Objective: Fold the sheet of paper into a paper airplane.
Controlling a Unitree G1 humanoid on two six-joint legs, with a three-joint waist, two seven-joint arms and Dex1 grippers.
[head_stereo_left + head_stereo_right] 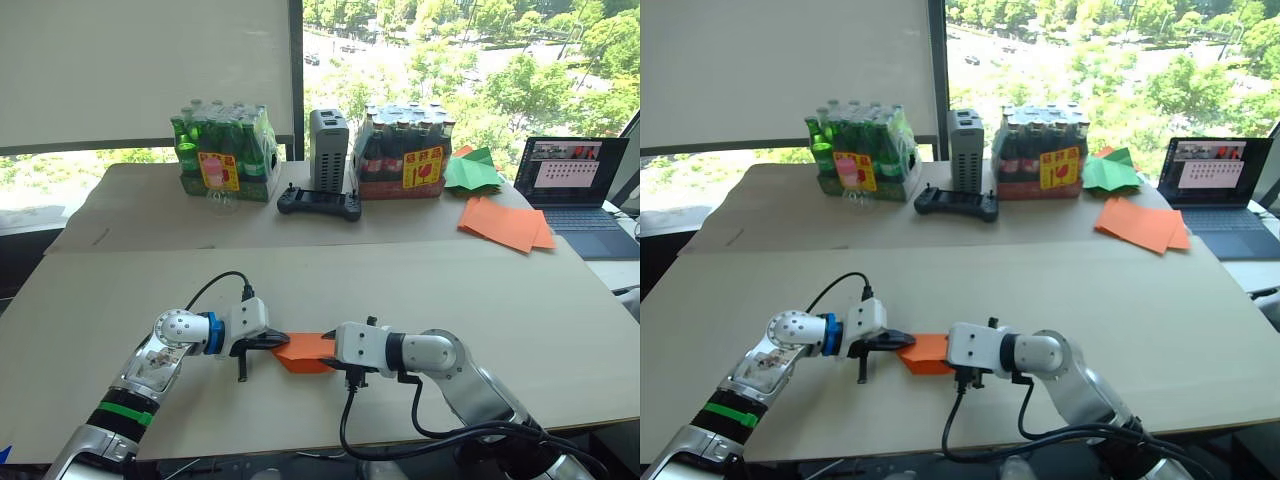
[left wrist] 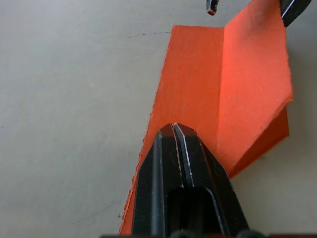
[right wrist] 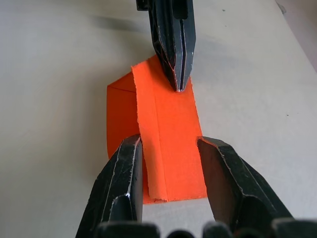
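Pinned near the table's [image 1: 120,300] front edge by the pressed-together left gripper [image 2: 177,130] pinching its end, folded paper [image 3: 168,144] between the spread right gripper [image 3: 168,144], likely for creasing.

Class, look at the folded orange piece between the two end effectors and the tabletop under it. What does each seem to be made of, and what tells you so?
The sheet of paper: thin matte paper, judging by its sharp creases, fuzzy torn-looking edges and a flap that stands up by itself. The table: a pale beige, dull surface, probably laminate or painted board; the look leaves it open.
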